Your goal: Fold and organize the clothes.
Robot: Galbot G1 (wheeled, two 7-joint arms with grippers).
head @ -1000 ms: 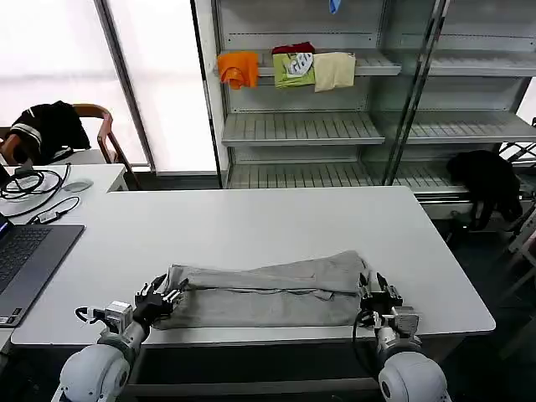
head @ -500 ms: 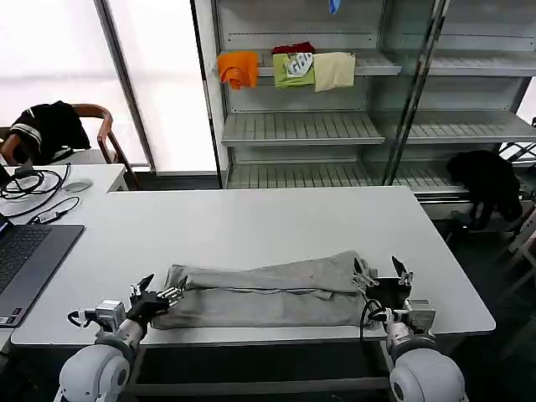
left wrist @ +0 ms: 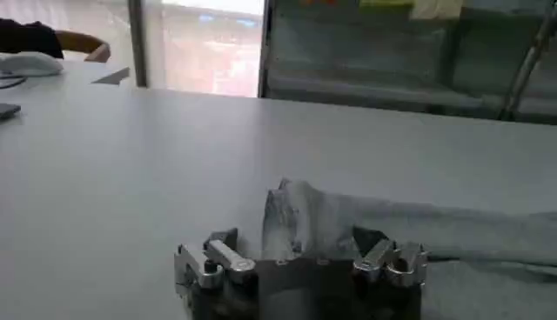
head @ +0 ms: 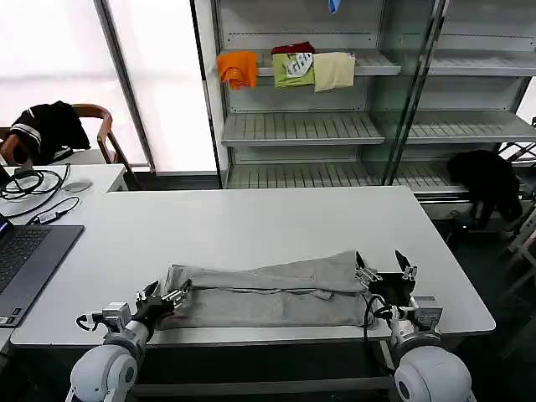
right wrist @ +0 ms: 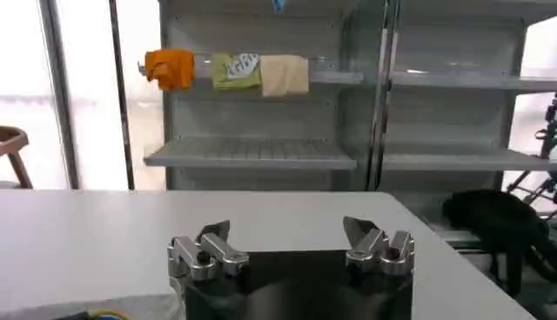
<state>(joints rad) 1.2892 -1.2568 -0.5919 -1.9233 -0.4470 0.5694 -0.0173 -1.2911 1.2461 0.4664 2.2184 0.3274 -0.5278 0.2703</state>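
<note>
We see the grey shirt lying folded into a long band near the front edge of the white worktop. The left gripper is at the left end of the shirt, its jaws spread with the cloth end between them. The right gripper is just beside the right end, lifted and wide open, holding nothing.

Shirt cut off sideways

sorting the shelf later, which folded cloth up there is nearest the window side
The orange cloth, leftmost of the three on the top shelf; the green printed cloth and cream cloth lie further right.
</note>
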